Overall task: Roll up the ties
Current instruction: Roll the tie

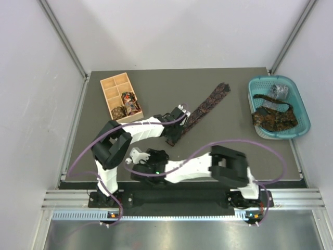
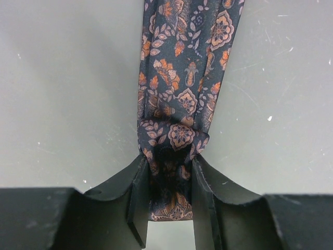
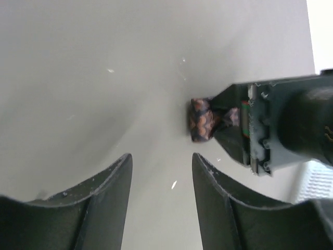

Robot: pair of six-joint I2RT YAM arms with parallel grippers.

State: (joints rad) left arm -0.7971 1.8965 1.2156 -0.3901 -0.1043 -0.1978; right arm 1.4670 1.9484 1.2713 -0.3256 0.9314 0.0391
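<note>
While left fingers clamp the paisley tie at lower centre, right fingers stand wide apart over the worktop.

Left hand clamped — right hand spread.

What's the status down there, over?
Left gripper shut on bunched end of dark orange-paisley fabric necktie. Right gripper open, empty, nearby. Nothing lying across the tie.
</note>
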